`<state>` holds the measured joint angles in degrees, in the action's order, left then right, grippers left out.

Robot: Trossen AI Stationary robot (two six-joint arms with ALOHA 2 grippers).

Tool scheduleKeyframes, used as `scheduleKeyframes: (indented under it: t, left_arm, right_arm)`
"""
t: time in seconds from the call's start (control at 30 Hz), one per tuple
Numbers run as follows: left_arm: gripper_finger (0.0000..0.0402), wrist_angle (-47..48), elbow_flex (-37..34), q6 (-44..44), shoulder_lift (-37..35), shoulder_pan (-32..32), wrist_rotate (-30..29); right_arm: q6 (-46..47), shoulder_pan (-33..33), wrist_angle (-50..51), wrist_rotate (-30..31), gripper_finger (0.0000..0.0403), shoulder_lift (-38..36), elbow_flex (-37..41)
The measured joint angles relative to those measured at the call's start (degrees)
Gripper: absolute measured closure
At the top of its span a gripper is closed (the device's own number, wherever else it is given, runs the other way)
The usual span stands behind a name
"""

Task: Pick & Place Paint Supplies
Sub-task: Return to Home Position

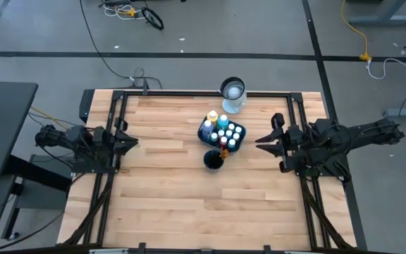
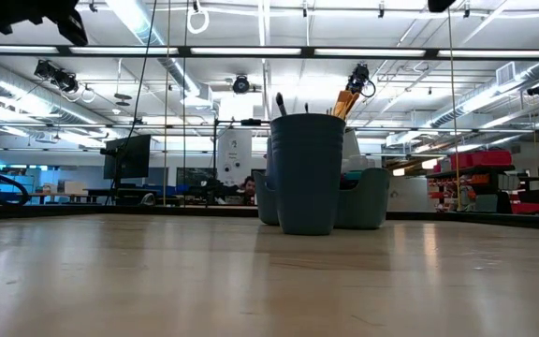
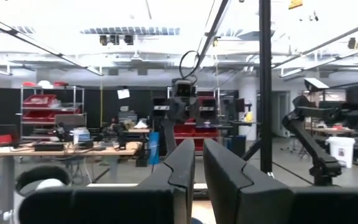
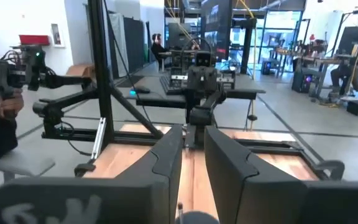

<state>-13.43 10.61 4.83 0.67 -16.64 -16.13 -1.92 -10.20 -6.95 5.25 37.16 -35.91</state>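
Note:
Small coloured paint bottles with white caps stand in a blue holder near the table's middle, a taller yellow bottle among them. A dark cup stands just in front of the holder, with thin brushes sticking out of its top. In the low view the cup hides most of the holder. My left gripper waits shut at the table's left edge. My right gripper hovers slightly open to the right of the holder. Neither touches anything.
A clear glass jar stands beyond the holder, near the far edge. A black frame runs along the far and side edges of the table. The right wrist view shows a person's hand and dark sleeve beside the table.

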Motion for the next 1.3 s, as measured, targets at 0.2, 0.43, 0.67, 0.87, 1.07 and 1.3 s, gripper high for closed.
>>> scheduleKeyframes:
  t: [0.2, 0.43, 0.67, 0.87, 1.07, 1.3]
  left_arm:
    - [0.0362, -4.9, 0.0, 0.0, 0.0, 0.0, 1.5]
    - [0.0362, -5.3, 5.7, 3.9, 0.0, 0.0, 8.3]
    - [0.0362, -2.3, 7.5, 10.5, 0.0, 0.0, 2.9]
    - [0.0362, -2.1, 6.9, 10.3, 0.1, 0.0, 1.8]
    - [0.0362, -1.1, 6.9, 9.5, 0.1, 0.0, 1.8]
    - [0.0362, -1.0, 6.9, 12.6, 0.1, 0.0, 0.7]
  right_arm:
    - [0.9, 0.0, -10.8, -3.2, 0.0331, -0.2, 7.3]
    - [-4.6, 0.0, -11.7, 0.3, 0.0331, -9.6, 8.9]
    - [-2.1, 0.0, 1.5, 2.2, 0.0331, -18.4, 9.1]
    - [-3.7, 0.0, -4.1, 2.8, 0.0331, -21.9, 14.5]
    - [-1.3, 0.0, -5.7, 2.8, 0.0331, -25.4, 19.9]
    - [-0.1, 0.0, -8.1, 3.0, 0.0331, -25.7, 23.3]
